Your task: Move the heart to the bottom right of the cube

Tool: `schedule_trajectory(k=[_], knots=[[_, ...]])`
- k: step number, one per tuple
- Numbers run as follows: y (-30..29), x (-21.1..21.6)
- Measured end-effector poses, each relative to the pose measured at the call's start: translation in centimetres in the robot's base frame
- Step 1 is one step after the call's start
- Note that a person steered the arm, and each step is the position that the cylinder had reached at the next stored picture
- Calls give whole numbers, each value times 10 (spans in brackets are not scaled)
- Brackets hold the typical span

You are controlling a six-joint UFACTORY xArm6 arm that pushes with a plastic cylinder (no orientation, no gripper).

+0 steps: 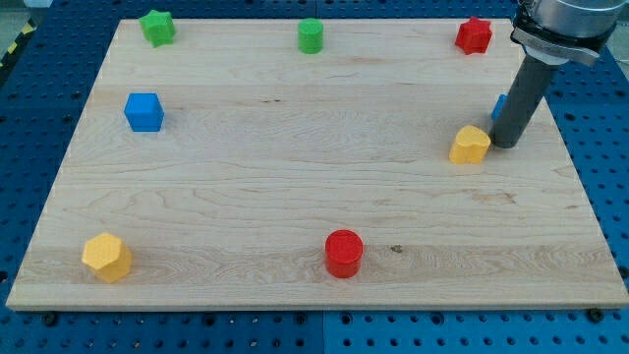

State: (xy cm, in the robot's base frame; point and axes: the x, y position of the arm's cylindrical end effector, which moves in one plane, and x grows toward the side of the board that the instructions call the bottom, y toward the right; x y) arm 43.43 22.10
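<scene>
— Yellow heart (pixel 470 145) sat near the view's right edge of the wooden board (pixel 295 197), about halfway down. Did you see that?

— I did. The arm carried no pincer at all, so nothing was apart, together or clamped; it ended in a dark rod (pixel 519 106). My tip (pixel 505 147) stood on the wood just to the view's right of the heart, close beside it, though I could not tell whether they touched.

— And the blue cube (pixel 143 112)?

— Well apart, over at the view's left, in the upper half. A broad stretch of bare wood lay between it and the heart.

— What else stood about?

— A green star-like block (pixel 156 27) at the top left, a green cylinder (pixel 311 35) at the top middle, a red star-like block (pixel 474 34) at the top right. A red cylinder (pixel 344 253) stood near the bottom edge, and a yellow hexagonal block (pixel 106 257) at the bottom left corner.

— Anything behind the rod?

— A sliver of another blue block (pixel 499 106), mostly hidden; I could not make out its shape.
</scene>
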Motion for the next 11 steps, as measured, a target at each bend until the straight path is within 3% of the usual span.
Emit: schedule_trajectory(k=[3,11], knots=[[-18,13],[-191,0]])
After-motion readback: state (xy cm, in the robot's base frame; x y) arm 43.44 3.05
